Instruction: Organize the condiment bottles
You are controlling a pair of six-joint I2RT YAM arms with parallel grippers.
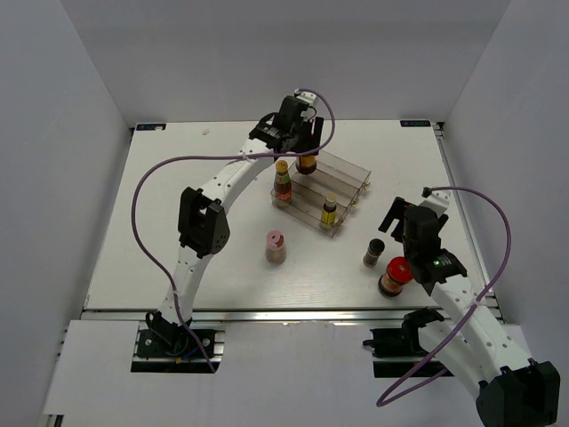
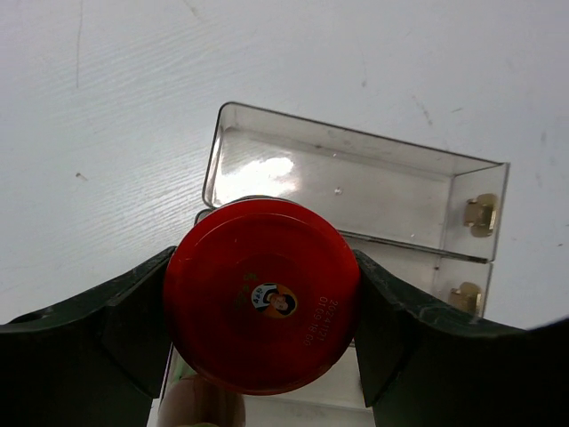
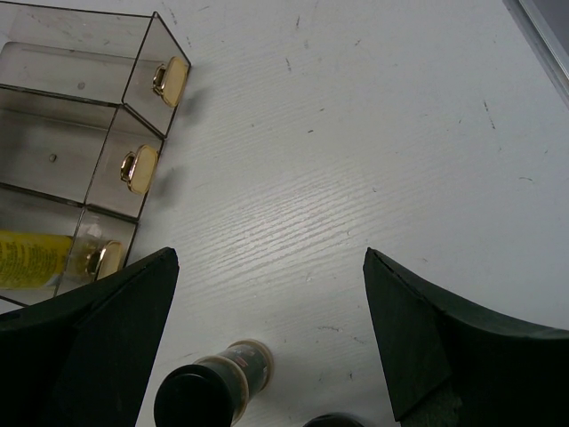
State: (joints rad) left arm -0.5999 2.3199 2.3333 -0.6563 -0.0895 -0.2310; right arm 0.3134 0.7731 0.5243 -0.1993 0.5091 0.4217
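- Left gripper (image 2: pixel 262 307): matte black fingers clamped against both sides of a lid, holding the red-lidded jar (image 2: pixel 262 289) above the rack.
- Red-lidded jar: round, glossy red lid with a small printed portrait; dark body.
- Rack (image 1: pixel 348 181): clear hard plastic, stepped, with gold-coloured tabs (image 3: pixel 140 169) at one end.
- Red-labelled yellow-capped bottle (image 1: pixel 283 183): slim, upright at the rack's left end.
- Second yellow-capped bottle (image 1: pixel 329 209): slim, upright in the rack's front step.
- Pink-capped shaker (image 1: pixel 276 246): upright on the white wood-grained table (image 1: pixel 178 267), apart from the rack.
- Black-capped bottle (image 1: pixel 374 253) and second red-lidded jar (image 1: pixel 394 276): on the table, just beside each other.
- Right gripper (image 3: pixel 268 267): fingers spread wide, holding nothing.
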